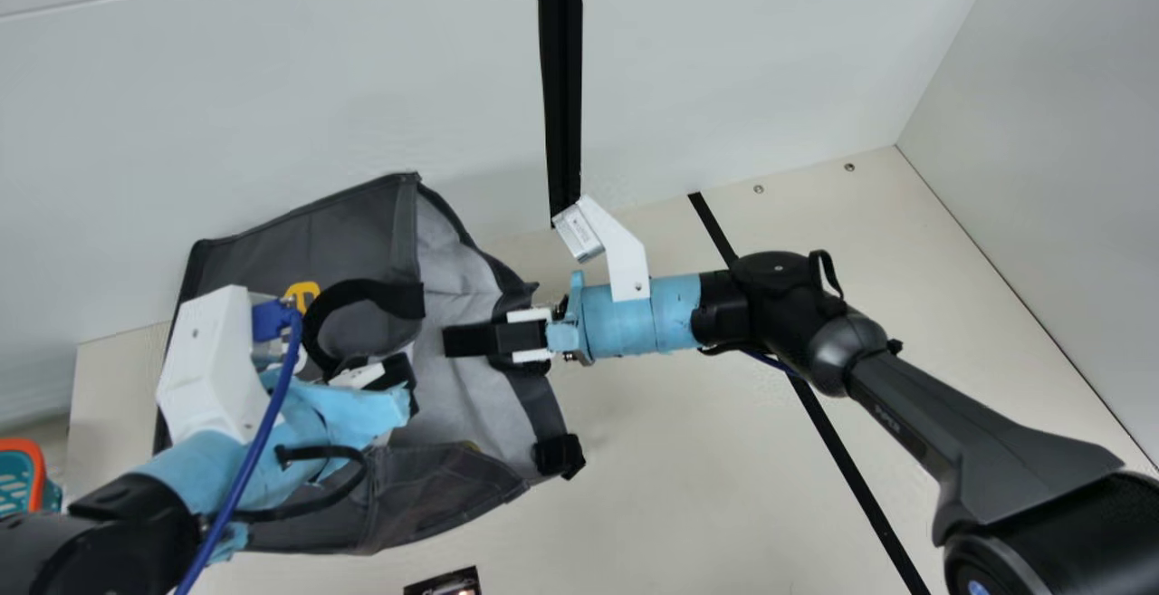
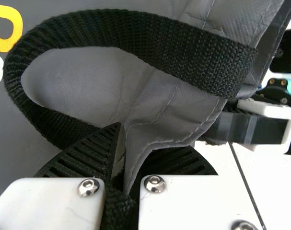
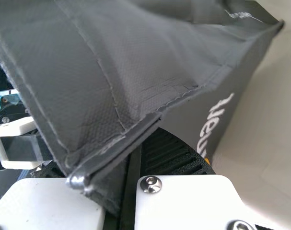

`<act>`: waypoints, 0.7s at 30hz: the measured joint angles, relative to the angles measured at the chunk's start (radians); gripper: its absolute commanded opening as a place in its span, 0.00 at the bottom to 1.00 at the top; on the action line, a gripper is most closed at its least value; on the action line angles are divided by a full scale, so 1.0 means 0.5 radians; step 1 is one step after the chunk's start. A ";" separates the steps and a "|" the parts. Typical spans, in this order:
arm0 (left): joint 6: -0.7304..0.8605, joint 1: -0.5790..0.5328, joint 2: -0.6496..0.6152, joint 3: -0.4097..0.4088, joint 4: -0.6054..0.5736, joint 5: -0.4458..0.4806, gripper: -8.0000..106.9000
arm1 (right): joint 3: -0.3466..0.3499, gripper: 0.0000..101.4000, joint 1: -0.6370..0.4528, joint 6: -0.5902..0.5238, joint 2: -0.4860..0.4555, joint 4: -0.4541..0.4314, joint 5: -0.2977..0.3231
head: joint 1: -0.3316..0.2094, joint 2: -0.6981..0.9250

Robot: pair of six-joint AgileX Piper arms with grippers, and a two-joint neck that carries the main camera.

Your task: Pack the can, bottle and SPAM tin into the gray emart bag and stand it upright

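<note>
The gray emart bag (image 1: 326, 224) sprawls across the left half of the main view, pinched at its fabric by the left gripper (image 2: 135, 163) and at its rim by the right gripper (image 1: 450, 341). To stand it well, raise both grips evenly, keeping its mouth up. An orange-rimmed basket (image 1: 38, 477) sits at lower left; the black handle loop (image 2: 150, 33) could snag fingers; a dark packet (image 1: 444, 582) lies at bottom centre-left.

Bag (image 1: 272, 251)'s done in dark gray, with yellow and white lettering (image 3: 212, 122), plus a ribbed black handle (image 2: 174, 43); the cream bench (image 1: 679, 486) is crossed by a black stripe (image 1: 842, 459) from its back edge.
</note>
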 measured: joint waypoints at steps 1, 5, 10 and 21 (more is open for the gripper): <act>-0.002 -0.004 0.004 -0.010 0.000 -0.010 0.00 | 0.002 0.00 -0.007 0.011 -0.018 0.003 0.000 | 0.000 0.003; -0.011 -0.026 0.008 -0.046 0.008 -0.041 0.00 | 0.004 0.00 -0.041 0.047 -0.081 0.029 0.000 | 0.003 0.000; 0.015 -0.039 0.000 -0.093 -0.005 -0.063 0.00 | 0.002 0.00 -0.107 0.096 -0.160 0.045 0.000 | 0.000 0.000; 0.207 -0.028 -0.081 -0.136 -0.153 -0.073 0.00 | 0.035 0.00 -0.282 0.251 -0.387 0.083 0.000 | 0.000 0.000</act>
